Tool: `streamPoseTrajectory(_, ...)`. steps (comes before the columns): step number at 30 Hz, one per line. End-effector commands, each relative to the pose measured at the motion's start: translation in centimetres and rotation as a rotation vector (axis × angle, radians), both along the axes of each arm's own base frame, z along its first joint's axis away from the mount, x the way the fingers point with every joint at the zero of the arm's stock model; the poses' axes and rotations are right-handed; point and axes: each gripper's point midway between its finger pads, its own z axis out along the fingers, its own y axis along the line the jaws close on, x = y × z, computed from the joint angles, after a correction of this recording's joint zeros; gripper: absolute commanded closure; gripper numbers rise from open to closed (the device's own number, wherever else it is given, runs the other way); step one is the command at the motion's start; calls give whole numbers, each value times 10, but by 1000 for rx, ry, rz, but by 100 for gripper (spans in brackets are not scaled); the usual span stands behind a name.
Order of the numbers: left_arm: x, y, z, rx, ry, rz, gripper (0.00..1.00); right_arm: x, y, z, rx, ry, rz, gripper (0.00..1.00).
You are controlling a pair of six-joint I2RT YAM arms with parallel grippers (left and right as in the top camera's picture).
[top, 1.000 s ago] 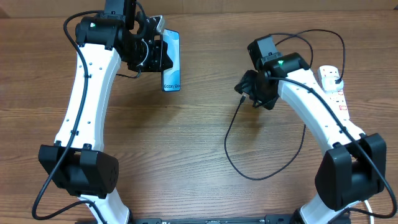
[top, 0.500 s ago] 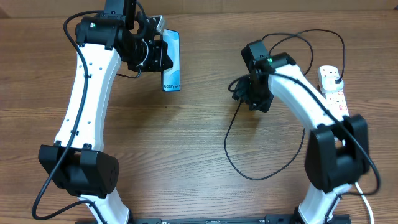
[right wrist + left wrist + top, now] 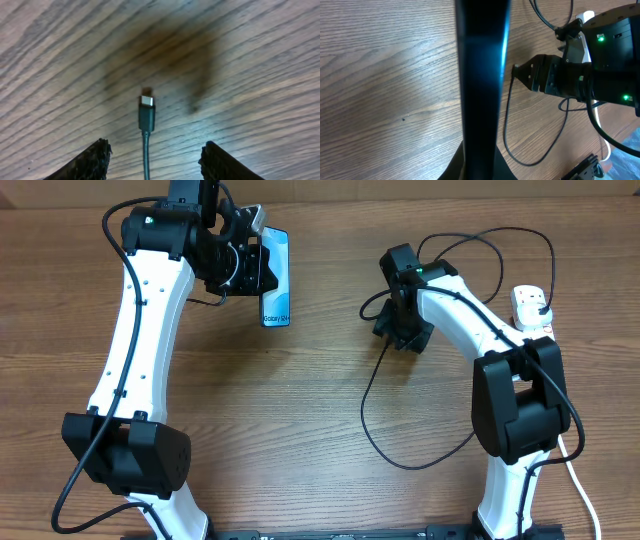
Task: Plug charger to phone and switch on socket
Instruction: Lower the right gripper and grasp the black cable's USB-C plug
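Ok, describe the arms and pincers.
The left arm and right arm are white tubes with small dark dots, joined by black joints. Thin black cables run along them. A green light glows near the right wrist. The left pincer and right pincer are black, with ridged fingers on the right.

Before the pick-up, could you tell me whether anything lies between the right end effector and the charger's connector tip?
Nothing visible does. The connector tip shows on bare wood directly between the right end effector's open fingers, and the table from there to the phone looks bare too.
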Motion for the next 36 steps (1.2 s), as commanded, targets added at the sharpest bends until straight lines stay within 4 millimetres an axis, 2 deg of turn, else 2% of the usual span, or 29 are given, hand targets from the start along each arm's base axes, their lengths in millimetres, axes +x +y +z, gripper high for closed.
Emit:
streamPoseTrajectory(1, 1, -4, 8, -19, -17, 1, 96, 4, 9, 2, -8, -25, 6, 41)
streamPoseTrajectory(3, 1, -4, 8, -19, -17, 1, 96, 5, 12, -1, -7, -30, 14, 41)
streamPoseTrajectory(11, 1, -4, 7, -19, -16, 0, 96, 7, 13, -9, -12, -32, -3, 52)
streamPoseTrajectory(19, 1, -4, 7, -19, -16, 1, 95, 2, 10, -31, -37, 15, -3, 52)
streamPoseTrajectory(28, 1, -4, 8, -19, -16, 1, 95, -2, 8, -35, -44, 36, -3, 64)
streamPoseTrajectory(36, 1, -4, 8, -19, -16, 1, 96, -8, 8, -51, -48, 80, -1, 76)
